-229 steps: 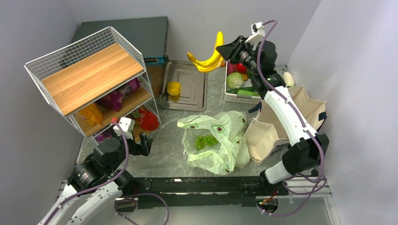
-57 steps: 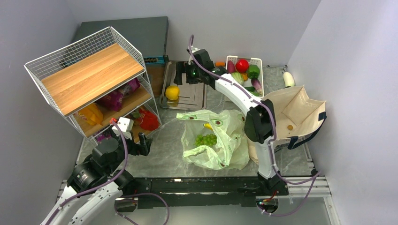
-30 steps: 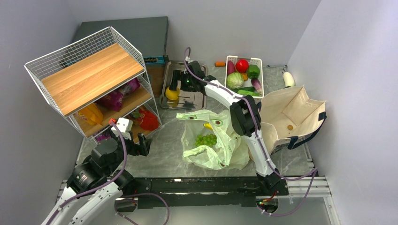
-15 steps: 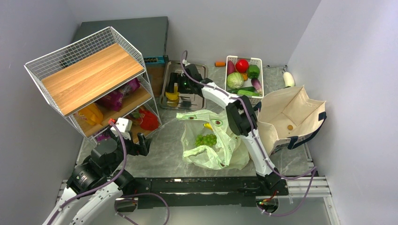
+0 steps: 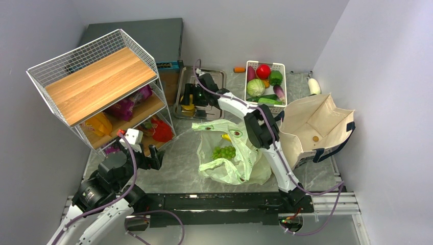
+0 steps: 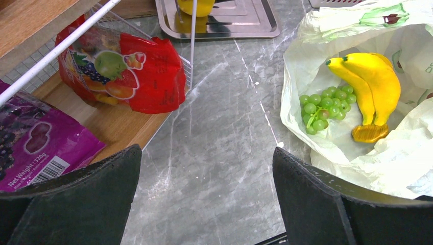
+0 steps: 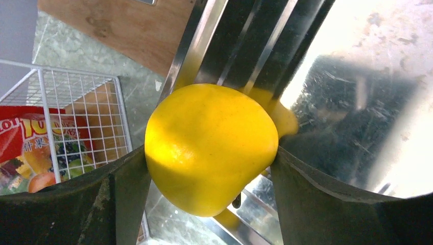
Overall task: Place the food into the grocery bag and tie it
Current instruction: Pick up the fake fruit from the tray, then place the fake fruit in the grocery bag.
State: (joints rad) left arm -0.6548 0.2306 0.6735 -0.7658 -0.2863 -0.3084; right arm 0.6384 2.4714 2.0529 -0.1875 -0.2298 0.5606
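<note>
Pinching the lemon where it sits on the steel tray, my right gripper sets both jaws against it, my left gripper wide and empty, the next move likely a lift into the grocery bag just this side of the tray.

A grey marble-patterned table is carrying everything. A white wire rack with wooden shelves is standing at its left, a shallow steel tray is lying at the back centre, and a white slotted plastic basket is sitting to the right of it. A crinkly pale-green plastic bag is lying open in the middle, just beside a stiff beige canvas tote. A small orange piece, perhaps a carrot, is lying just left of the basket.
</note>
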